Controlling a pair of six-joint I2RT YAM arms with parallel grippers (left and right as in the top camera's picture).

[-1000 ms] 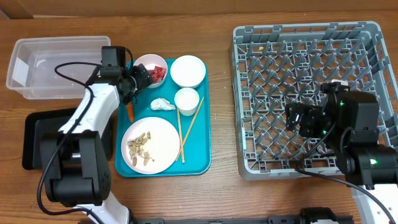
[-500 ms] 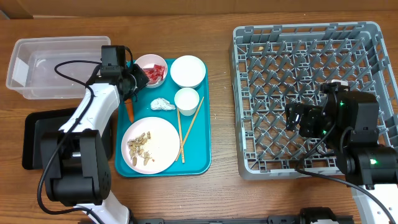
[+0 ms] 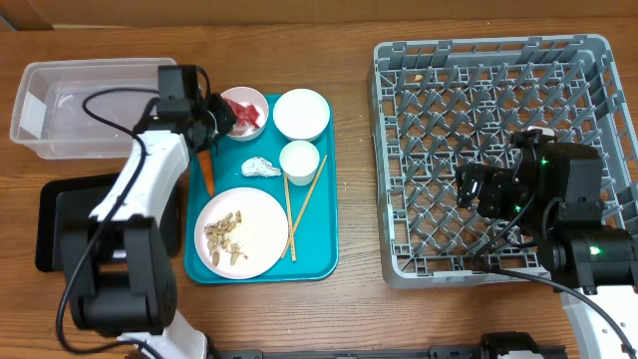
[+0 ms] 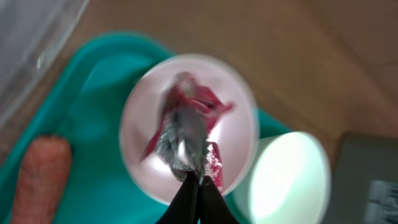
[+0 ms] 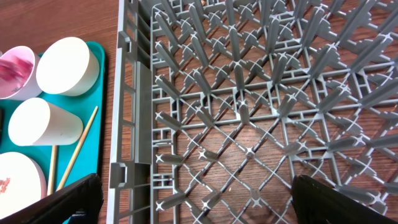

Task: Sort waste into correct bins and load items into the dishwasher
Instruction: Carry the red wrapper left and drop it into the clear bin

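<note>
My left gripper (image 4: 196, 182) is shut on the red snack wrapper (image 4: 186, 121), pinching its crinkled end just above a white bowl (image 4: 134, 134) at the teal tray's back left. From overhead the left gripper (image 3: 216, 113) sits at that bowl's (image 3: 243, 97) left rim. An orange carrot (image 3: 207, 176) lies just below it. The tray also holds a tissue (image 3: 261, 168), a second bowl (image 3: 301, 113), a cup (image 3: 298, 160), chopsticks (image 3: 300, 204) and a plate (image 3: 261, 227) with beige scraps (image 3: 225, 237). My right gripper (image 5: 199, 208) hangs open and empty over the grey dish rack (image 5: 249, 93).
A clear tub (image 3: 80, 105) stands at the back left, close behind my left arm. A black tray (image 3: 58, 224) lies in front of it. The teal tray (image 3: 321, 254) sits between them and the dish rack (image 3: 498, 60), which fills the right side.
My left gripper has shut on the red wrapper in the bowl and drawn back a little to the left and rear. The right arm has hardly moved.
</note>
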